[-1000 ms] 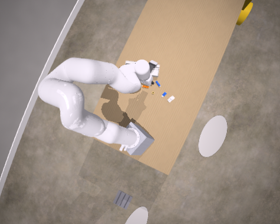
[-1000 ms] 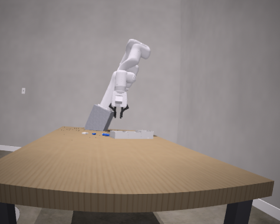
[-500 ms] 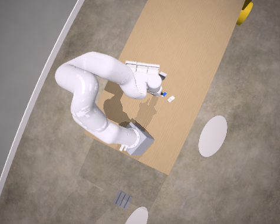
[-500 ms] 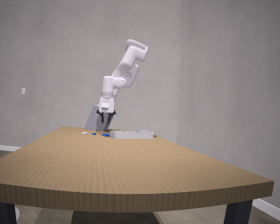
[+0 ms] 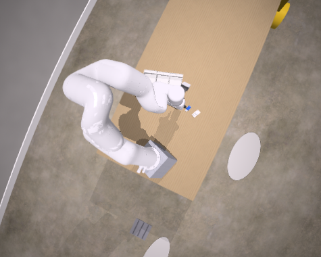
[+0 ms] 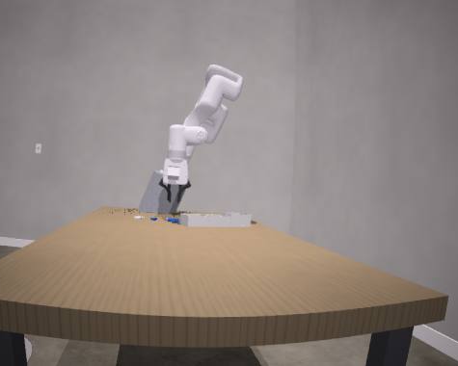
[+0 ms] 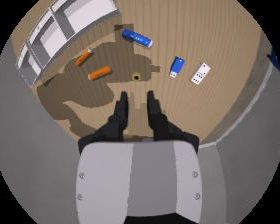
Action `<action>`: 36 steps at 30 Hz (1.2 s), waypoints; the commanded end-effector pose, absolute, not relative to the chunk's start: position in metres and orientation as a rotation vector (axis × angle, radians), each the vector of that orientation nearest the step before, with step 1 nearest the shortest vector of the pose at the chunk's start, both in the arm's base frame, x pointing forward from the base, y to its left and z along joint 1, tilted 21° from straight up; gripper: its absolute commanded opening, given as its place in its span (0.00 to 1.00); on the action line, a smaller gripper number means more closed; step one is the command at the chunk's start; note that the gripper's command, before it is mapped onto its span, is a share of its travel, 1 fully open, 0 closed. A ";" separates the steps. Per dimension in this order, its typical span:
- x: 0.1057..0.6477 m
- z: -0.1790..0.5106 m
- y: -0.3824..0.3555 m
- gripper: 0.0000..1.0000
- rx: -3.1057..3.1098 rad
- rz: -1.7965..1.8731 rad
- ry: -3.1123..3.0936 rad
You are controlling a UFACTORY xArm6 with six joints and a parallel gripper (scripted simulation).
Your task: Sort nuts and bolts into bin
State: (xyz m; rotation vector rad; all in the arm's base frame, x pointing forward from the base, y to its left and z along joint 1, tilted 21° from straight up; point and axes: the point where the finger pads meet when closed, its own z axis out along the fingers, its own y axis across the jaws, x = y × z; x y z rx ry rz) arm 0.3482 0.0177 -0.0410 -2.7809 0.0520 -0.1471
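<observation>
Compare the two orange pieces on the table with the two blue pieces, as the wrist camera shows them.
Colour: the orange pieces differ from the blue pieces.
Place: the orange pieces and the larger blue piece lie nearer the white bin; the smaller blue piece lies farther out, beside a white piece.
Light: the orange pieces lie in the arm's shadow; the blue ones mostly in light.
Shared: all lie flat on the table, untouched; the gripper hangs open above.
</observation>
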 end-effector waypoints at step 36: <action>0.352 -0.058 0.026 0.30 -2.781 -0.150 0.053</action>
